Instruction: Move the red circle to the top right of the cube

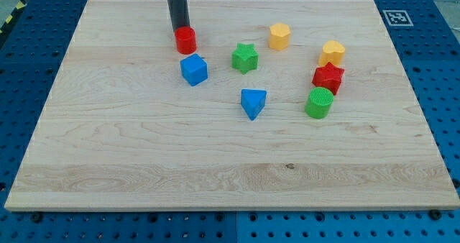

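Rod and tip only, with no jaws to open or close: my tip (179,29) stands in the upper left of the frame, pressed against the upper-left edge of the red circle (186,39), a short red cylinder lying just to the lower right of the tip and touching it. Directly below the red circle, close but apart, sits the blue cube (194,69), so the red circle lies above the cube and slightly to its left. Moving rightward across the wooden board (108,164), the green star (245,57) rests right of the cube at about the same height, and the blue triangular block (253,102) lies below and just right of the star, near the frame's centre. Farther right, in the upper middle, the orange hexagonal block (279,36) stands alone. A cluster fills the right side: the yellow block (332,53), its shape hard to make out, sits uppermost, the red star (328,78) lies just below it and appears to touch it, and the green cylinder (319,103) sits below the red star, close against it. No containers appear on the board. A black-and-white marker tag (394,16) sits at the frame's upper right corner, on the blue perforated table (438,92).
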Robot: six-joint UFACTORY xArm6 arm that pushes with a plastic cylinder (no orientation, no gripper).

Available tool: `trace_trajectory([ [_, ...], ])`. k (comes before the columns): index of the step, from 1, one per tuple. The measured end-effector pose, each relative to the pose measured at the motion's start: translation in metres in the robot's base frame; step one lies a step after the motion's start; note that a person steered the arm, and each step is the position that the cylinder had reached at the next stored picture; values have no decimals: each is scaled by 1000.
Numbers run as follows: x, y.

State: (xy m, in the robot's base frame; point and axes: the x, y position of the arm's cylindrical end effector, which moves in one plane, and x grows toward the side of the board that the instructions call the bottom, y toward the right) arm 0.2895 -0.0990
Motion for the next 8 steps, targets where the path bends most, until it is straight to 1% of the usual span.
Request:
trace_trajectory([
  [1,14,-32],
  [2,49,-38],
  [3,65,-27],
  [4,65,-27],
  [5,56,-15],
  [7,44,31],
  [8,42,42],
])
